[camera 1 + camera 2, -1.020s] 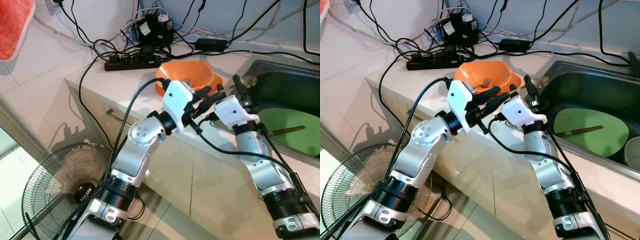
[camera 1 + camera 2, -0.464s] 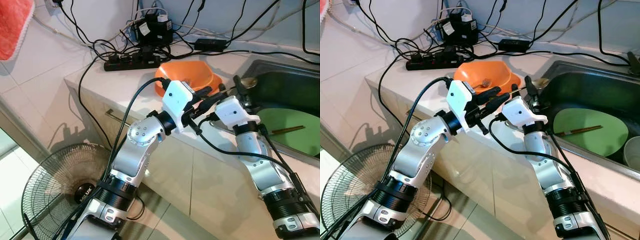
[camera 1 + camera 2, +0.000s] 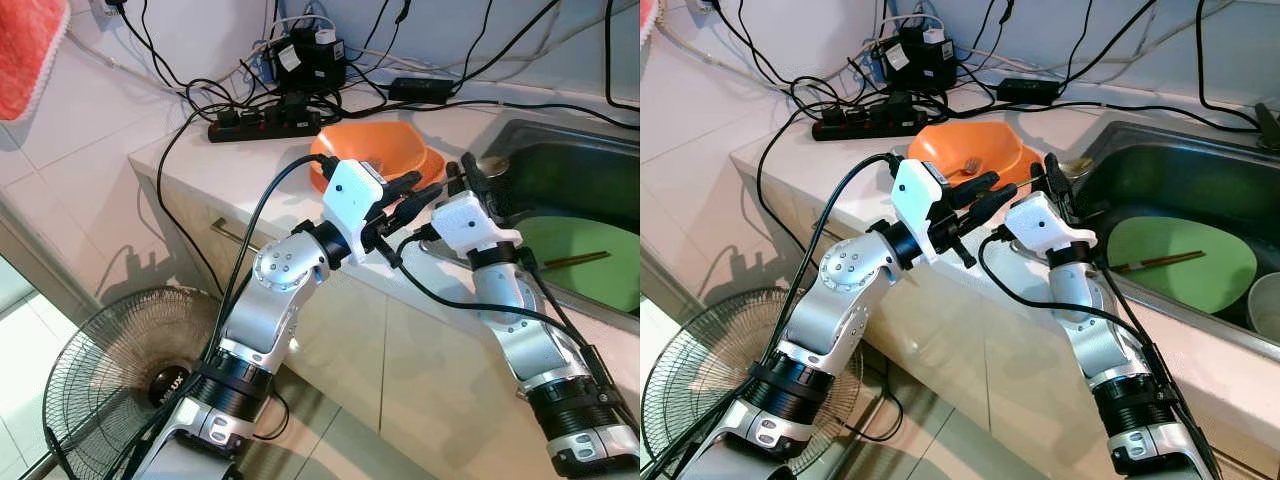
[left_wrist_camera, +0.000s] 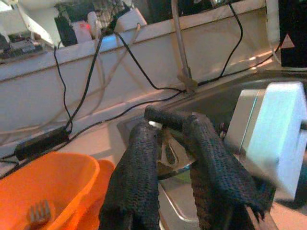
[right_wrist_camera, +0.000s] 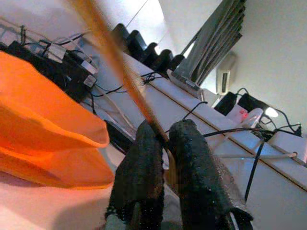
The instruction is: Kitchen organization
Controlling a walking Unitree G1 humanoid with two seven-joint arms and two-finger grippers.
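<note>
A pale bench (image 3: 225, 165) runs along the wall, with a steel sink (image 3: 1200, 180) set into it on the robot's right. In the sink lies a green plate (image 3: 1185, 262) with a chopstick (image 3: 1160, 262) across it, and a white cup (image 3: 1268, 305) sits just beside the plate. On the floor below the bench stands a fan (image 3: 110, 370). A red cloth (image 3: 28, 50) hangs on the wall at the far left. At the back of the bench a power strip (image 3: 262, 125) lies among a tangle of black cables (image 3: 200, 90).

An orange bowl (image 3: 375, 148) sits on the bench just left of the sink; a fork (image 4: 38, 211) lies inside it.

The left gripper (image 3: 420, 185) reaches over the bowl's near rim toward the sink edge, its fingers (image 4: 136, 177) close together with a metal spoon between them.

The right gripper (image 3: 1052, 172) stands just beside it, between bowl and sink, fingers (image 5: 144, 163) clenched on the thin handle of that spoon that slants up past the bowl.
</note>
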